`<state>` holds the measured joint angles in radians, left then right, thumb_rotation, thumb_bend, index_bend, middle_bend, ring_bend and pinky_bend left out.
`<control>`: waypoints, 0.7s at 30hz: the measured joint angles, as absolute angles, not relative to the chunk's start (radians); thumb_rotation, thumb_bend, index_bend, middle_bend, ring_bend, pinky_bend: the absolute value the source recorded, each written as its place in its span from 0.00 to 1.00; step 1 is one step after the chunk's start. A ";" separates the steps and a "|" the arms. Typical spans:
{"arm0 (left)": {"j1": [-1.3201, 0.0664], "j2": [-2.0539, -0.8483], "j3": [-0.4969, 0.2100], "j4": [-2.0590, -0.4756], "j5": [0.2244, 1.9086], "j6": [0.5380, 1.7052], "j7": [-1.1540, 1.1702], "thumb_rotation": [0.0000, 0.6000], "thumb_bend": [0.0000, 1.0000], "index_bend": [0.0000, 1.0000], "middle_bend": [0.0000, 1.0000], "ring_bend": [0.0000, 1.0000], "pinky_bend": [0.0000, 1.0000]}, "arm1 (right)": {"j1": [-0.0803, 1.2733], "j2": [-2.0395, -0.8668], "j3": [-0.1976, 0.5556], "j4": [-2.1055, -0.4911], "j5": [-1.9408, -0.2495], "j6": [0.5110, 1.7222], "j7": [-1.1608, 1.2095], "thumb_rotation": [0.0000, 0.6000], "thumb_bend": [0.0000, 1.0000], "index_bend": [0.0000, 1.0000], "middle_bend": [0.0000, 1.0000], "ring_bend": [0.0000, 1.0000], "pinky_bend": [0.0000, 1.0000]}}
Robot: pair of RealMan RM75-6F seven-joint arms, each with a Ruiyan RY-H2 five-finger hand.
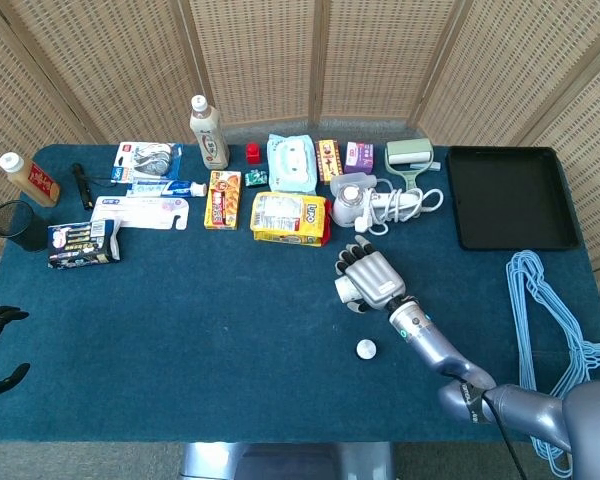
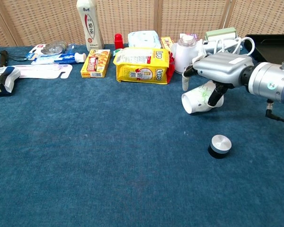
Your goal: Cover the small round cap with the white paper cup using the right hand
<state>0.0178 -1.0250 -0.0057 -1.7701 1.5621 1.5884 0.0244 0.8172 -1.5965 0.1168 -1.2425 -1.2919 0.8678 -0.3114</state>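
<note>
Picking-up step: right hand point(image 2: 217, 71) closing over the white paper cup point(image 2: 201, 100) lying on its side on the blue tablecloth point(image 2: 109, 156), grip not plainly firm; next, lifting, upending, lowering over the small round cap point(image 2: 220, 145) nearby.

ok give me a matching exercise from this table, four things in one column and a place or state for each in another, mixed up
Things:
1. white paper cup
2. small round cap
3. black tray
4. blue hangers

Places or states:
a. empty, at the table's far right corner
b. on its side, under the right hand
c. heaped at the table's right edge
d. upright on the cloth, uncovered, nearer the chest camera than the cup

Pairs: 1-b, 2-d, 3-a, 4-c
</note>
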 measured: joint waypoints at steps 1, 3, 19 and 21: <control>0.018 -1.026 -0.005 -1.769 1.561 1.587 0.024 1.00 0.18 0.28 0.28 0.17 0.18 | 0.819 -1.600 0.116 -1.237 -1.294 0.866 -0.313 0.80 0.25 0.35 0.24 0.16 0.05; 0.019 -1.026 -0.004 -1.767 1.559 1.585 0.024 1.00 0.18 0.28 0.28 0.17 0.18 | 0.821 -1.604 0.114 -1.229 -1.296 0.863 -0.318 0.80 0.25 0.37 0.24 0.16 0.05; 0.019 -1.032 -0.004 -1.750 1.552 1.579 0.012 1.00 0.18 0.28 0.28 0.17 0.18 | 0.817 -1.645 0.126 -1.173 -1.298 0.884 -0.324 0.89 0.25 0.49 0.30 0.21 0.08; 0.018 -1.031 -0.004 -1.749 1.553 1.579 0.012 1.00 0.18 0.28 0.28 0.17 0.18 | 0.814 -1.640 0.133 -1.187 -1.290 0.887 -0.315 0.89 0.25 0.49 0.30 0.21 0.08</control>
